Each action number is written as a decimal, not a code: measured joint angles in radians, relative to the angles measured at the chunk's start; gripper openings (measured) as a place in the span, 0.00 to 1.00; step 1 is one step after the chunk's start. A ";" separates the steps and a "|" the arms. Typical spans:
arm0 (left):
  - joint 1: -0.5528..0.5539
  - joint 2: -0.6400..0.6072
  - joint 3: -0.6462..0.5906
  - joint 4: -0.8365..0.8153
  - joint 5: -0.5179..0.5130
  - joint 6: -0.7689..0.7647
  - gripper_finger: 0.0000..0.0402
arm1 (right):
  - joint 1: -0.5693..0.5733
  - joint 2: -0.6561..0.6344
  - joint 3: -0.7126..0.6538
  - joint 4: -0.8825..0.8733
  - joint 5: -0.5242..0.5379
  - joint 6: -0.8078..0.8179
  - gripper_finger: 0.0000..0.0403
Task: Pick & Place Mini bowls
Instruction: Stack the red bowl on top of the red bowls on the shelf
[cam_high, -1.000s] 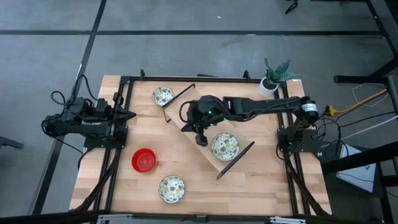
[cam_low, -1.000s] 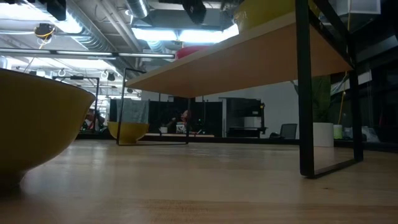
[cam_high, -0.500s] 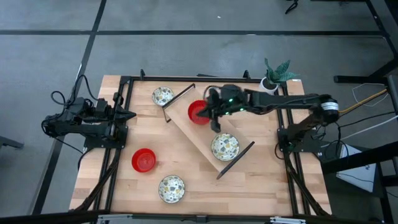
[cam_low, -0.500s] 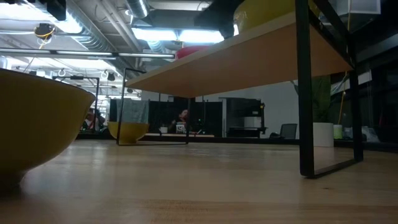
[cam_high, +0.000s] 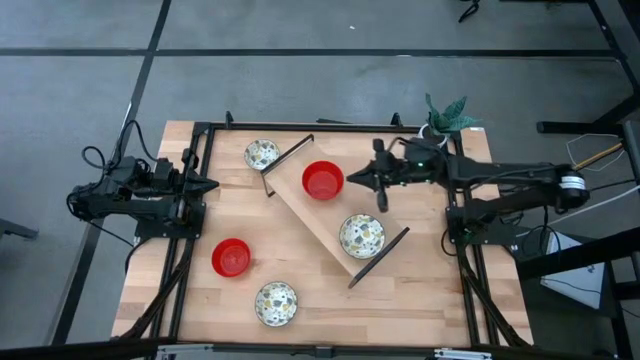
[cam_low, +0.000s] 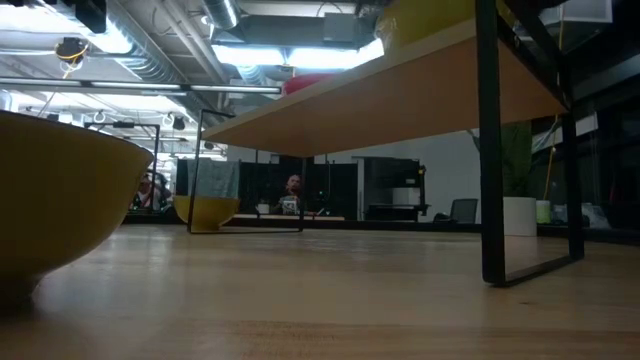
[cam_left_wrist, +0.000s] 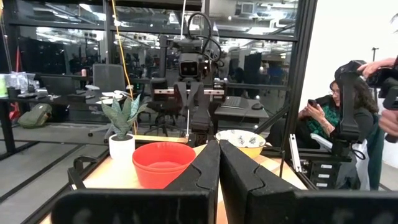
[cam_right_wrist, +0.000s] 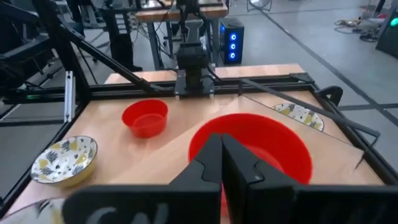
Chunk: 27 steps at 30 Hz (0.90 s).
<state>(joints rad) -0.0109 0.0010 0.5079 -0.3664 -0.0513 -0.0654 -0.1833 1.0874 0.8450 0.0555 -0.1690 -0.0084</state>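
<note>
A plain red mini bowl (cam_high: 323, 180) sits on the far end of a raised wooden shelf (cam_high: 300, 212), and a speckled bowl (cam_high: 361, 235) sits on its near end. My right gripper (cam_high: 378, 186) hovers just right of the red bowl, shut and empty. In its wrist view the shut fingers (cam_right_wrist: 221, 155) point at that bowl (cam_right_wrist: 267, 146). Three more bowls rest on the table: speckled (cam_high: 262, 154), red (cam_high: 231, 257) and speckled (cam_high: 276, 303). My left gripper (cam_high: 205, 185) is shut and parked at the table's left edge.
A white pot with a green plant (cam_high: 436, 128) stands at the far right corner. The shelf's black frame legs (cam_low: 490, 160) stand on the table. The yellow side of one bowl (cam_low: 60, 200) looms near the low camera. A seated person (cam_left_wrist: 329, 106) is beyond the table's right side.
My right gripper has drawn back from over the shelf's far end toward the table's right edge. The red bowl, hidden under the gripper a second ago, now stands uncovered on the shelf, clear of the fingers.
</note>
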 joint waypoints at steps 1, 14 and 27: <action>0.000 0.000 0.000 0.000 0.000 0.000 0.01 | 0.000 -0.024 -0.015 -0.003 0.001 -0.001 0.00; 0.000 0.000 0.000 0.000 0.000 0.000 0.01 | 0.032 -0.270 -0.054 -0.041 0.036 -0.053 0.01; 0.000 0.000 0.000 0.000 0.000 0.000 0.01 | 0.097 -0.453 -0.145 -0.107 0.106 -0.026 0.01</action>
<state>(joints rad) -0.0105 0.0006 0.5078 -0.3664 -0.0513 -0.0654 -0.0860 0.6348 0.7002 -0.0515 -0.0631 -0.0339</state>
